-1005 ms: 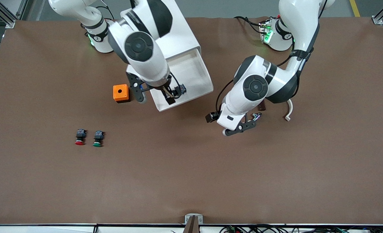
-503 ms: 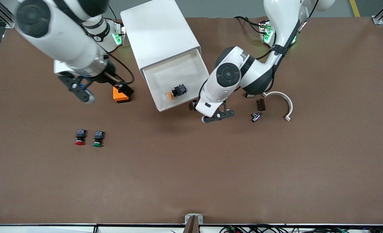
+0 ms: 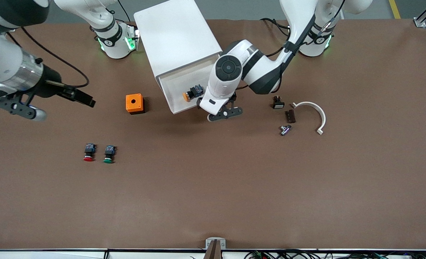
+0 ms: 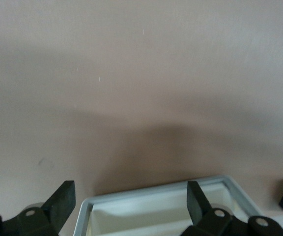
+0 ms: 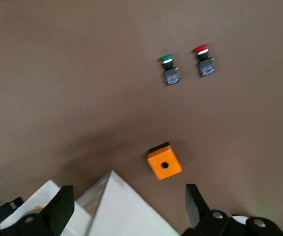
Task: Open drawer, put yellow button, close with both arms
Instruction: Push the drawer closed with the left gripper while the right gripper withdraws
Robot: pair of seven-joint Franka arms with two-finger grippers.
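The white cabinet (image 3: 178, 36) stands at the robots' edge of the table. Its top drawer (image 3: 170, 95) is part way out. The yellow button (image 3: 190, 94) lies on its side in it. My left gripper (image 3: 224, 113) is open and low at the drawer's front, at the corner toward the left arm's end. In the left wrist view (image 4: 130, 199) the drawer's front rim (image 4: 156, 191) lies between the open fingers. My right gripper (image 3: 18, 109) is open and empty over the table at the right arm's end. In the right wrist view (image 5: 129, 206) it looks down at an orange box and a red and a green button.
An orange box (image 3: 134, 103) sits beside the drawer toward the right arm's end. A red button (image 3: 88, 153) and a green button (image 3: 108, 154) lie nearer the front camera. Small dark parts (image 3: 289, 116) and a white curved piece (image 3: 317, 107) lie toward the left arm's end.
The right gripper let go of the yellow button in the drawer and swung away to its end of the table. The left gripper moved to the drawer front. The drawer slid partly in.
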